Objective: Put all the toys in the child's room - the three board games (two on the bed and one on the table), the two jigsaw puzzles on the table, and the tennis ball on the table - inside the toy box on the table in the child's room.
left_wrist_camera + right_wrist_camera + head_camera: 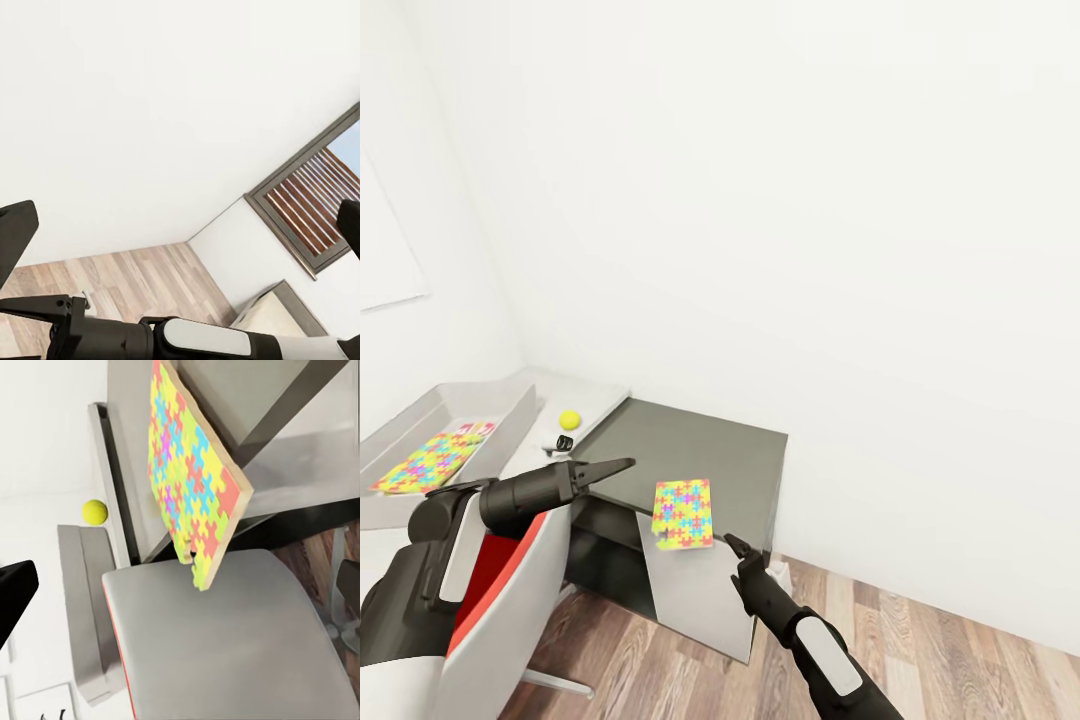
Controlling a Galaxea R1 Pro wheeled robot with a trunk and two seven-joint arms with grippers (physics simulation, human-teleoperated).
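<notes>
One jigsaw puzzle point(683, 513) lies on the dark grey cabinet point(690, 450), its near end hanging over the front edge; the right wrist view shows this puzzle point(191, 472) close ahead. My right gripper point(736, 543) is open just below and right of it, not touching. Another jigsaw puzzle point(425, 462) rests inside the light grey toy box point(510, 410) at the left. The tennis ball point(569, 419) sits on the pale table point(595, 400) between box and cabinet. My left gripper point(622, 466) hovers open and empty over the cabinet's left edge.
A white chair with a red seat point(500, 590) stands under my left arm, its grey back point(225, 637) close to the left gripper. A small black object point(564, 442) lies near the ball. White walls close the corner behind; wood floor point(920, 640) lies to the right.
</notes>
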